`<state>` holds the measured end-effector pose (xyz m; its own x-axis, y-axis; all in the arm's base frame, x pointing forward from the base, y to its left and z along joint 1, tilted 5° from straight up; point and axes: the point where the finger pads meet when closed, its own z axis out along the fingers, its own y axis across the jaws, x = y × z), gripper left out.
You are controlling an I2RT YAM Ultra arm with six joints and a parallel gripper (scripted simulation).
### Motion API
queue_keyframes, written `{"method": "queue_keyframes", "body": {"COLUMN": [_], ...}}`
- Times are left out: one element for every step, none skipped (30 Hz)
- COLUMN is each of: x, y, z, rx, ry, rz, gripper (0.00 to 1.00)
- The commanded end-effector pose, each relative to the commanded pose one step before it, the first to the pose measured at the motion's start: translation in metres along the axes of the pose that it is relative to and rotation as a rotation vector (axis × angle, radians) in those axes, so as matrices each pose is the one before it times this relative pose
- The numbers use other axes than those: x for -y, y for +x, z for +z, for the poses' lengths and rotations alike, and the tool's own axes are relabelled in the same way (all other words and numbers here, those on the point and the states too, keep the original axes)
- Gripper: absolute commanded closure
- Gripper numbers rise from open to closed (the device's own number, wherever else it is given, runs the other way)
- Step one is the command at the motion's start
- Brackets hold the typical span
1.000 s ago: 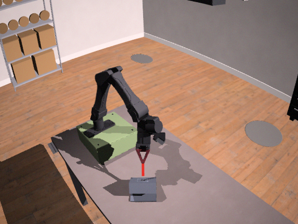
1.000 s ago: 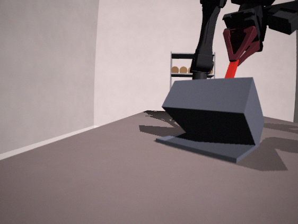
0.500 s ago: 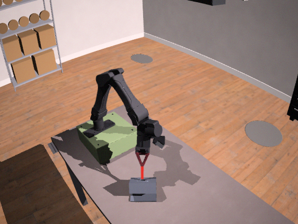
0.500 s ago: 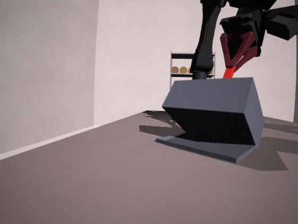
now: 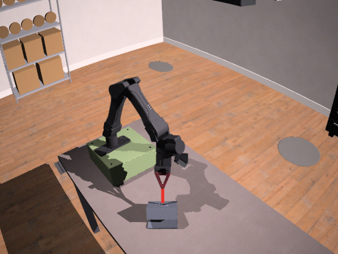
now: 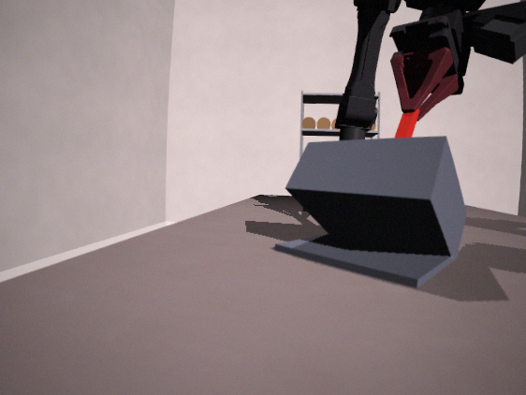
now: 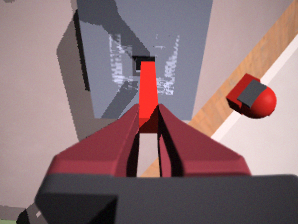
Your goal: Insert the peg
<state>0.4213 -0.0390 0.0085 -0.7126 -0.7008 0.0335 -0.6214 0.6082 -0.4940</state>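
My gripper (image 5: 162,187) (image 6: 412,110) (image 7: 148,112) with dark red fingers is shut on the upper end of a red square peg (image 5: 162,195) (image 6: 405,126) (image 7: 147,87). The peg points down at the grey sloped panel (image 5: 162,210) (image 6: 374,161) (image 7: 185,45) on the table. In the wrist view the peg's tip sits at the dark square hole (image 7: 138,63) in the panel's sloped face. Most of the peg still shows above the panel. In the exterior view the peg's lower end is hidden behind the panel's top edge.
The arm stands on a green base block (image 5: 132,156) at the table's back left. The grey table (image 5: 240,229) extends to the front and right. A red and grey object (image 7: 252,97) shows beyond the table edge in the wrist view. Shelves with boxes (image 5: 33,51) stand far off.
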Motion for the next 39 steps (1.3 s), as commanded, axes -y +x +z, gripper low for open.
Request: {"method": "queue_keyframes", "body": {"x": [0.01081, 0.00000, -0.00056, -0.00057, -0.00056, -0.00058, -0.00060, -0.00060, -0.00058, -0.00057, -0.00056, -0.00059, -0.00062, -0.00066, -0.00070, -0.00076, -0.00082, 0.00000, 0.00000, -0.00036, -0.00037, -0.00029, -0.00019, -0.00008, -0.00001, 0.00005, 0.00011, 0.00016, 0.00017, 0.00017, 0.00012, 0.00007, 0.00002, -0.00002, 0.00000, 0.00000, -0.00010, -0.00008, -0.00009], "y": [-0.00502, 0.00000, 0.00042, 0.00042, 0.00042, 0.00041, 0.00040, 0.00038, 0.00035, 0.00033, 0.00032, 0.00032, 0.00035, 0.00040, 0.00047, 0.00057, 0.00072, 0.00000, 0.00000, 0.00045, 0.00051, 0.00040, 0.00028, 0.00018, 0.00010, 0.00005, 0.00002, 0.00000, 0.00000, -0.00003, 0.00001, 0.00006, 0.00011, 0.00019, 0.00000, 0.00000, 0.00033, 0.00029, 0.00026], "z": [-0.01189, 0.00000, -0.00083, -0.00082, -0.00082, -0.00087, -0.00099, -0.00105, -0.00107, -0.00109, -0.00109, -0.00107, -0.00104, -0.00100, -0.00093, -0.00080, -0.00057, 0.00000, 0.00000, 0.00069, 0.00108, 0.00119, 0.00124, 0.00126, 0.00127, 0.00127, 0.00127, 0.00126, 0.00126, 0.00126, 0.00126, 0.00126, 0.00126, 0.00124, 0.00000, 0.00000, 0.00120, 0.00124, 0.00124], "rx": [0.02917, 0.00000, -0.00001, -0.00001, -0.00001, -0.00001, -0.00001, -0.00001, 0.00000, 0.00000, 0.00000, 0.00000, 0.00000, -0.00001, -0.00001, -0.00001, -0.00001, 0.00000, 0.00000, -0.00001, -0.00001, -0.00001, -0.00001, -0.00001, -0.00001, 0.00000, 0.00000, 0.00000, 0.00000, 0.00000, 0.00000, 0.00000, -0.00001, -0.00001, 0.00000, 0.00000, -0.00001, -0.00001, -0.00001], "ry": [0.02833, 0.00000, -0.00003, -0.00003, -0.00003, -0.00003, -0.00003, -0.00003, -0.00003, -0.00003, -0.00003, -0.00003, -0.00003, -0.00003, -0.00003, -0.00003, -0.00002, 0.00000, 0.00000, 0.00000, 0.00001, 0.00001, 0.00002, 0.00002, 0.00002, 0.00003, 0.00003, 0.00003, 0.00004, 0.00000, 0.00002, 0.00002, 0.00002, 0.00002, 0.00000, 0.00000, 0.00002, 0.00002, 0.00002], "rz": [0.02378, 0.00000, -0.00001, -0.00001, -0.00001, -0.00001, 0.00000, 0.00000, 0.00000, 0.00000, 0.00000, 0.00000, 0.00000, 0.00000, -0.00001, -0.00001, -0.00001, 0.00000, 0.00000, -0.00001, -0.00001, -0.00001, -0.00001, 0.00000, 0.00000, 0.00000, 0.00000, 0.00000, 0.00000, 0.00000, 0.00000, 0.00000, 0.00000, 0.00000, 0.00000, 0.00000, -0.00001, -0.00001, -0.00001], "gripper": [1.00, 1.00, 1.00, 1.00, 1.00, 1.00, 1.00, 1.00, 1.00, 1.00, 1.00, 1.00, 1.00, 1.00, 1.00, 1.00, 1.00, 1.00, 1.00, 1.00, 1.00, 1.00, 1.00, 1.00, 1.00, 1.00, 1.00, 1.00, 1.00, 1.00, 1.00, 1.00, 1.00, 1.00, 1.00, 1.00, 1.00, 1.00, 1.00]}}
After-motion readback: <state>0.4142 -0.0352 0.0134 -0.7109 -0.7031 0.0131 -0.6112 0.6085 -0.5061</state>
